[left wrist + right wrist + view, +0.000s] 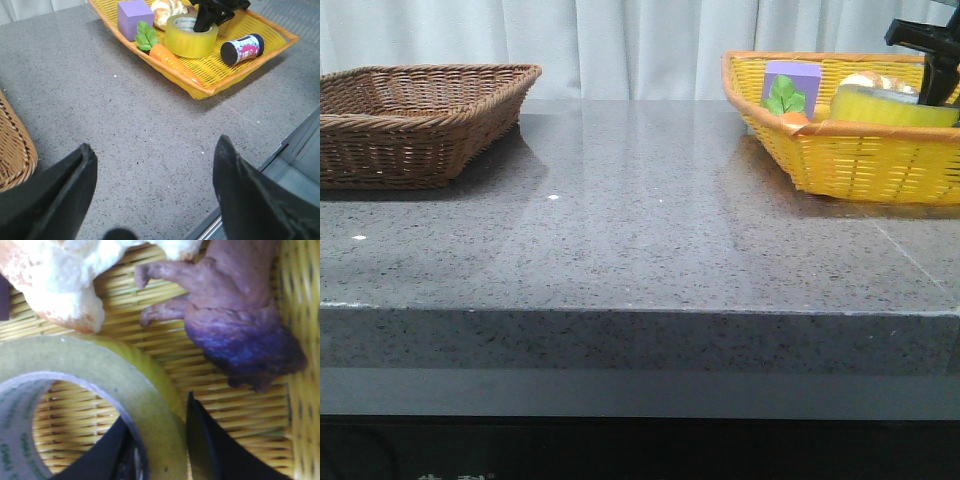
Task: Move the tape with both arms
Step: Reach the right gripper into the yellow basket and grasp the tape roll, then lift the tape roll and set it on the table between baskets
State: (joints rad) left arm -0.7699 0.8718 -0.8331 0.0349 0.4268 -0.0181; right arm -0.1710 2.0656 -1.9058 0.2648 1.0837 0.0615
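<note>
Seen from the front: tape (892, 105) lying in the yellow basket (860, 160) on the table's (620, 230) right, right gripper (926, 40) cut off above it, wicker basket (415, 120) far left. Over the left wrist: left gripper (152, 185) spread wide and empty above bare tabletop, plus carrot (172, 62), purple block (135, 17) and can (242, 49) around the tape. Close at the right wrist: fingers (210, 445) straddling the roll's wall, one inside the core, one outside; firm grip hard to judge, bread (60, 275) blurred.
</note>
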